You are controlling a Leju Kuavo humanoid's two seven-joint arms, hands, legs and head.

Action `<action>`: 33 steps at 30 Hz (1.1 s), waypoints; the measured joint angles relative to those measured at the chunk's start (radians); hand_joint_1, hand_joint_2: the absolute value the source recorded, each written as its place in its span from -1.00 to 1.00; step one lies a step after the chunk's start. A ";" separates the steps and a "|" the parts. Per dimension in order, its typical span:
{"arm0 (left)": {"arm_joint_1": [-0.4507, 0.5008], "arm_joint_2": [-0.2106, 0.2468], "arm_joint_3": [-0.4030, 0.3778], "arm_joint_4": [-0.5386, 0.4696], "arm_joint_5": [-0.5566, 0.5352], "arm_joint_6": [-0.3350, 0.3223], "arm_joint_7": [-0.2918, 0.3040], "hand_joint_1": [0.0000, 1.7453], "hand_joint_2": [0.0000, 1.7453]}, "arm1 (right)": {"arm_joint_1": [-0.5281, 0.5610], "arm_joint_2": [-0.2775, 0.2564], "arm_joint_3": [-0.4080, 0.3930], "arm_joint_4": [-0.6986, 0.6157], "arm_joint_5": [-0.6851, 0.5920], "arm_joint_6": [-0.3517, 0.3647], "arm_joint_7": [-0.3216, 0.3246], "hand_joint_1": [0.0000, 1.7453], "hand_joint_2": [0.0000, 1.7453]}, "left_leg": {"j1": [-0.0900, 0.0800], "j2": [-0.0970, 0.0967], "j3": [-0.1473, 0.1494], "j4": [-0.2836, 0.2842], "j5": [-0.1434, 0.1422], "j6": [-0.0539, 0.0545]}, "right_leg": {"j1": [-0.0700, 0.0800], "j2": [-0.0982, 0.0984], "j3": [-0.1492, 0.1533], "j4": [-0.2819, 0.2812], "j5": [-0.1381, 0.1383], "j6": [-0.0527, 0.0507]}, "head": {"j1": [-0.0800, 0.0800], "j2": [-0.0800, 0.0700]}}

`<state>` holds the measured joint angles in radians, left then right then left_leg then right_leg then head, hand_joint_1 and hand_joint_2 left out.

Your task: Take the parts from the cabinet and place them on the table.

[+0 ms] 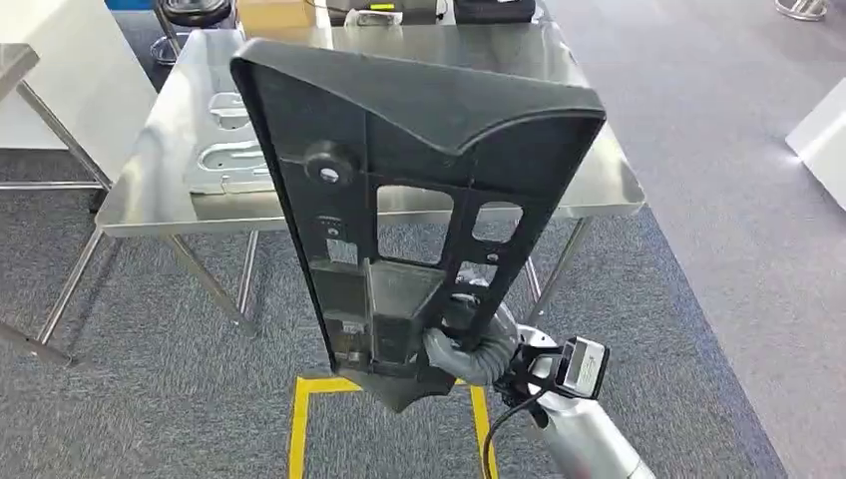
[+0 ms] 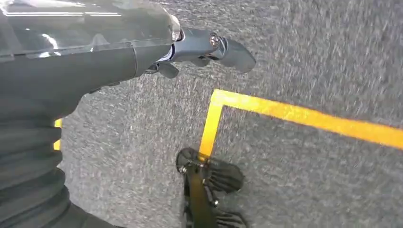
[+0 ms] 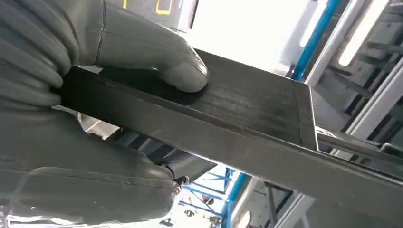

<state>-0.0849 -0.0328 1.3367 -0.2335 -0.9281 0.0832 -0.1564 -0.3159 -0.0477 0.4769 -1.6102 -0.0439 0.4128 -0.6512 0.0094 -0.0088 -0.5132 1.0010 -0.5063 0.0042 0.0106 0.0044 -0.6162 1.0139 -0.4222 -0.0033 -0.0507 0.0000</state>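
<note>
A large black plastic part (image 1: 399,190) with cut-out windows stands upright in front of me, held up off the floor. My right hand (image 1: 467,344) grips its lower end; in the right wrist view the thumb (image 3: 180,66) presses on the part's flat dark face (image 3: 247,109). Behind the part stands a stainless steel table (image 1: 160,190) with a light grey metal part (image 1: 224,160) lying on its left side. My left hand (image 2: 209,50) hangs over the carpet and holds nothing, its fingers loosely apart.
Grey carpet with yellow floor tape (image 1: 299,419) lies below me. Boxes and dark items (image 1: 274,12) sit at the table's far edge. A white cabinet (image 1: 70,70) stands at the left, another table corner (image 1: 15,60) beside it.
</note>
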 joint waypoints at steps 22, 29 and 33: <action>0.001 0.008 -0.004 0.000 -0.014 -0.005 -0.003 -1.00 1.00 | -0.012 -0.008 0.064 0.007 0.022 -0.019 -0.002 1.00 1.00 | 0.002 0.003 -0.063 0.011 0.056 0.027 | -0.017 0.000 -0.085 0.304 -0.202 0.043 | 0.000 0.000; 0.001 0.006 -0.005 0.002 -0.019 -0.010 -0.004 -1.00 1.00 | -0.018 -0.012 0.080 0.018 0.013 -0.024 -0.004 1.00 1.00 | -0.003 -0.002 -0.005 0.006 0.010 0.012 | 0.003 -0.002 -0.002 -0.005 0.013 -0.005 | 0.000 0.000; 0.000 0.009 -0.005 0.002 -0.020 -0.010 -0.008 -1.00 1.00 | -0.017 -0.014 0.084 0.017 0.003 -0.048 -0.005 1.00 1.00 | -0.002 0.003 0.012 0.002 -0.006 -0.008 | -0.008 -0.001 0.027 -0.035 0.008 -0.012 | 0.000 0.000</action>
<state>-0.0850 -0.0240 1.3317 -0.2312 -0.9480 0.0729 -0.1644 -0.3328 -0.0622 0.5604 -1.5934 -0.0412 0.3643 -0.6558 0.0079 -0.0055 -0.5015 1.0032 -0.5121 -0.0042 0.0024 0.0034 -0.5896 0.9785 -0.4147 -0.0153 -0.0511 0.0000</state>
